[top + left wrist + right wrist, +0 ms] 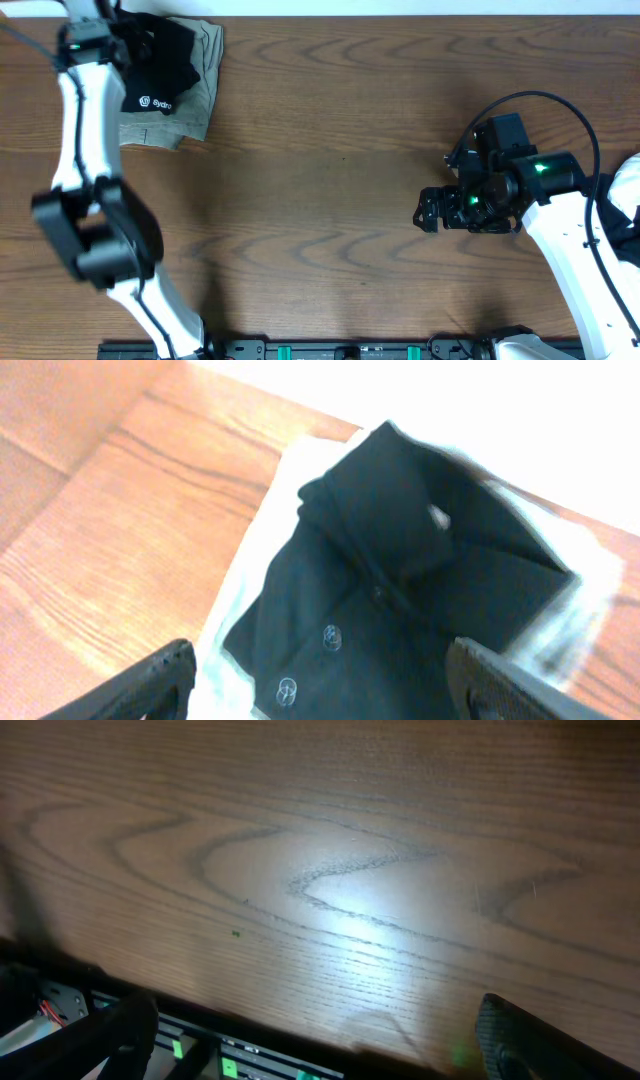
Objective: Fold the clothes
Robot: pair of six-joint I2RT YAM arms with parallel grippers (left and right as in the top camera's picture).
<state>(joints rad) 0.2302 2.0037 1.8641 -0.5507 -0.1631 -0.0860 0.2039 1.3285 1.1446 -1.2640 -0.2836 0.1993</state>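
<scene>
A folded black garment (160, 70) with a small white logo lies on top of an olive-khaki folded garment (200, 95) at the table's far left corner. In the left wrist view the black garment (400, 580) fills the middle, with small white round logos, on the pale fabric (235, 610). My left gripper (320, 680) is open, its fingers spread either side above the black garment, holding nothing. My right gripper (428, 210) is open and empty over bare wood at the right; its fingers (320, 1040) show only the table.
The wooden table (340, 150) spans the view. A black rail with green marks (330, 350) runs along the front edge. The left arm (90, 200) stretches along the left side. The white back edge (400, 6) lies beyond the garments.
</scene>
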